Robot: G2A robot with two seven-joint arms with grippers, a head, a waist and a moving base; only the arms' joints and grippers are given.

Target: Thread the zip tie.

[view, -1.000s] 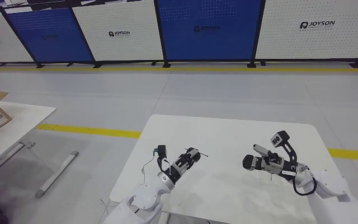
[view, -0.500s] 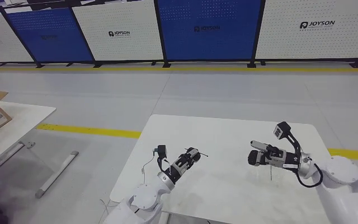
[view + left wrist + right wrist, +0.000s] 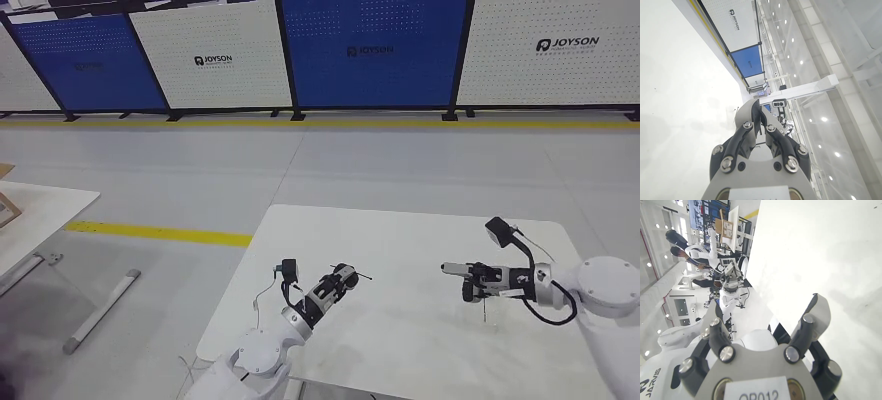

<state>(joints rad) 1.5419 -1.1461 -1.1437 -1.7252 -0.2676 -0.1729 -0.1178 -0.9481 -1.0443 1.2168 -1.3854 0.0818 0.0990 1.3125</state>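
Observation:
A thin black zip tie (image 3: 485,308) lies flat on the white table (image 3: 400,240), just on the near side of my right gripper (image 3: 460,280). In the left wrist view the same zip tie (image 3: 735,114) shows far off beyond my fingers. My right gripper (image 3: 766,302) is open wide, with nothing between its fingers, and it hovers over bare tabletop. My left gripper (image 3: 345,275) hovers well above the table's left part, its fingers (image 3: 753,117) pressed shut. A short dark line (image 3: 362,275) lies at its tip; I cannot tell what it is.
The table's left edge (image 3: 235,290) runs close to my left arm. A second white table (image 3: 40,215) stands off to the left across the floor. Blue and white panels (image 3: 370,50) line the back.
My right arm has drawn back to the right and its wrist has turned, carrying the open gripper slightly rightward and farther from me. The left arm and the zip tie have stayed put.

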